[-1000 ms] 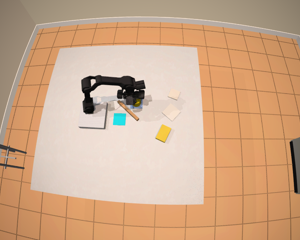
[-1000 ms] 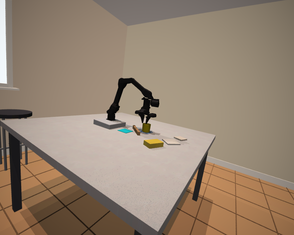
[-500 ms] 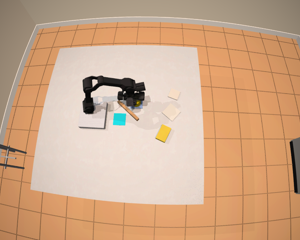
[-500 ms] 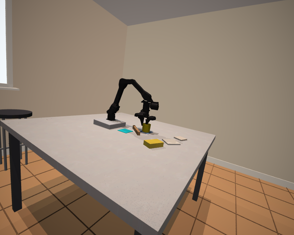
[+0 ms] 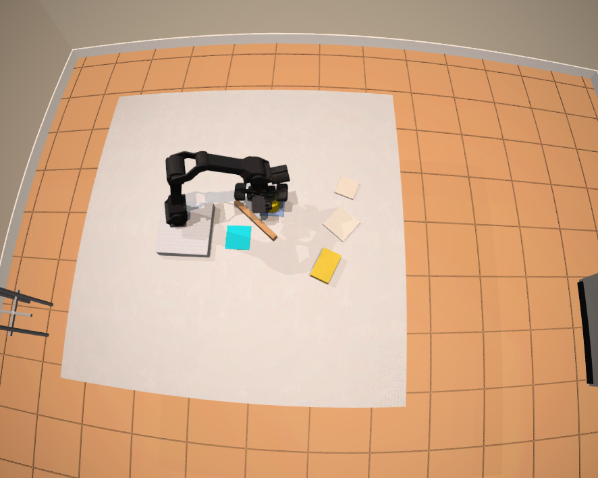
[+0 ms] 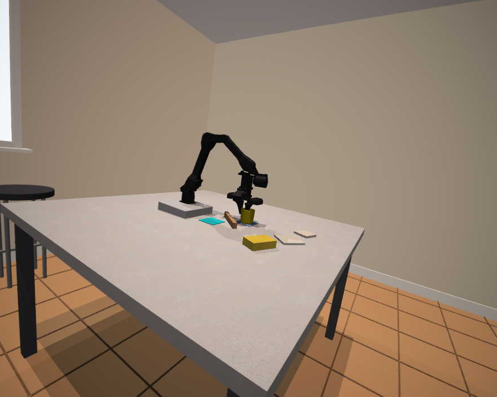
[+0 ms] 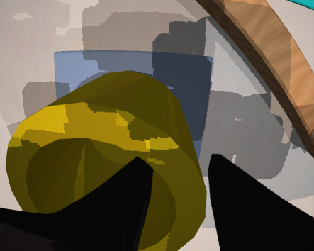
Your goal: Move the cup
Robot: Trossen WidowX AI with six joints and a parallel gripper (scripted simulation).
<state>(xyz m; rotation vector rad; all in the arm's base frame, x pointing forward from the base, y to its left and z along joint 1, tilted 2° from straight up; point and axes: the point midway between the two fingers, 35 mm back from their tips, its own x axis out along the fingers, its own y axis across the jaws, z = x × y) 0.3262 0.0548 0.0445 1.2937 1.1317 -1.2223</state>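
A yellow cup (image 5: 274,206) (image 6: 247,217) (image 7: 92,118) stands upright on the blue pad (image 5: 279,212) (image 7: 69,67). My gripper (image 6: 243,211) (image 7: 181,161) is low over the cup with its fingers apart. In the wrist view the left finger reaches over the cup's opening and the right finger is just outside its right wall, with a gap still showing between them. No marbles show; the left finger hides part of the inside. The other pad, cyan (image 5: 238,237) (image 6: 211,221) (image 7: 313,4), lies flat with nothing on it.
A wooden bar (image 5: 255,221) (image 6: 230,220) (image 7: 269,49) lies slanted between the two pads. A yellow block (image 5: 325,265) (image 6: 259,242) and two pale flat tiles, one larger (image 5: 341,223) and one smaller (image 5: 347,188), lie farther from the arm's base.
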